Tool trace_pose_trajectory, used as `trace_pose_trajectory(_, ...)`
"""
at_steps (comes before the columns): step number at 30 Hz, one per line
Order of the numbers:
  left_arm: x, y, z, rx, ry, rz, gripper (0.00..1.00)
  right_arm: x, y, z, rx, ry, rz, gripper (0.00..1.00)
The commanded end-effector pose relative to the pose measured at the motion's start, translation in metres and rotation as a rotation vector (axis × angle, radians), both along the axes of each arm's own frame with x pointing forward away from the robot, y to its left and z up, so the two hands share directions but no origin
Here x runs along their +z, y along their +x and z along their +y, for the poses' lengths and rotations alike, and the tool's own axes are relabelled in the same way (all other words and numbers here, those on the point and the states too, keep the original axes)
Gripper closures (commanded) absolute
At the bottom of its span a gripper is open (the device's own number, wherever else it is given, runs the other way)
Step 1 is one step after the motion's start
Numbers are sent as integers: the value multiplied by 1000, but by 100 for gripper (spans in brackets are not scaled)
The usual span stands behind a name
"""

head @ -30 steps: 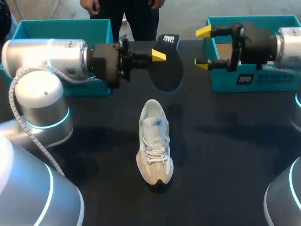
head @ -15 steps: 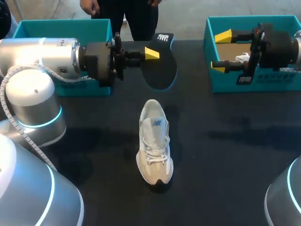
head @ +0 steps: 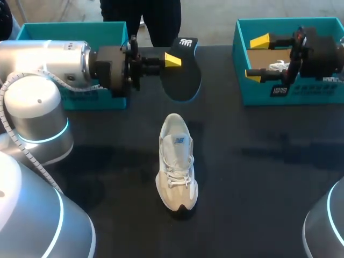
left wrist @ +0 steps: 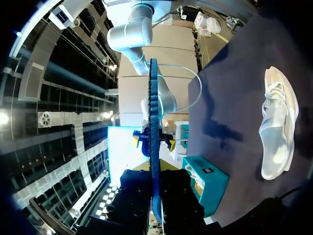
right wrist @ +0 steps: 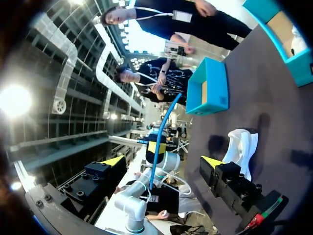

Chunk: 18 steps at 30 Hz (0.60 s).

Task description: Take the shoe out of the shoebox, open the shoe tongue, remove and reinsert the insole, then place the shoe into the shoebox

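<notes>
**Task status.** The left gripper [head: 173, 62] is clamped on the dark insole [head: 184, 80] and holds it in the air above the far part of the surface [head: 258, 177]. In the left wrist view the insole stands edge-on between the fingers. The shoe [head: 176, 161] stands upright on the surface near the middle, well apart from both boxes, with its toe toward the robot. The right gripper [head: 257, 58] hangs with its fingers apart and nothing between them.

- Judged done: shoe taken out of the box, and insole taken out of the shoe.
- Not determinable: how far the tongue is opened. The laces appear threaded.
- Judged left to do: put the insole back in the shoe, then place the shoe in the shoebox.

**Containers.**

1. The left teal box [head: 32, 29] sits at the far left edge, behind the left arm. The arm hides most of its inside. The right wrist view shows a plain tan floor with nothing seen on it.
2. The right teal box [head: 301, 97] sits at the far right edge, with the right gripper above it. It has a tan floor, and a small white item [head: 278, 66] lies inside, too small to identify.

Which of the two boxes is to receive the shoe cannot be told.
</notes>
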State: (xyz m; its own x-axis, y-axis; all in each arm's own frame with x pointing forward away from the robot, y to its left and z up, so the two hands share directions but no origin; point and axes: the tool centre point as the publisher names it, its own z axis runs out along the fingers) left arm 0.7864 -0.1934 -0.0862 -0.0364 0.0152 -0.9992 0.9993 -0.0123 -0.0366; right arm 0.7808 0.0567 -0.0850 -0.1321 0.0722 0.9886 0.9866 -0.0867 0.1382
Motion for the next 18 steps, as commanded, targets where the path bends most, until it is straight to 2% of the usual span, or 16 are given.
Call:
trace_pose_trajectory(1, 0, 0, 0, -1, 0, -1, 100, 0, -1, 1, -3, -2, 0, 0)
trace_pose_trajectory(12, 0, 0, 0, -1, 0, -1, 100, 0, -1, 1, -3, -2, 0, 0)
trace_pose_trajectory(17, 14, -3, 6, -24, -11, 331, 100, 0, -1, 1, -3, -2, 0, 0)
trace_pose_trajectory(18, 16, -3, 7, -10, -12, 446, 100, 0, -1, 1, -3, -2, 0, 0)
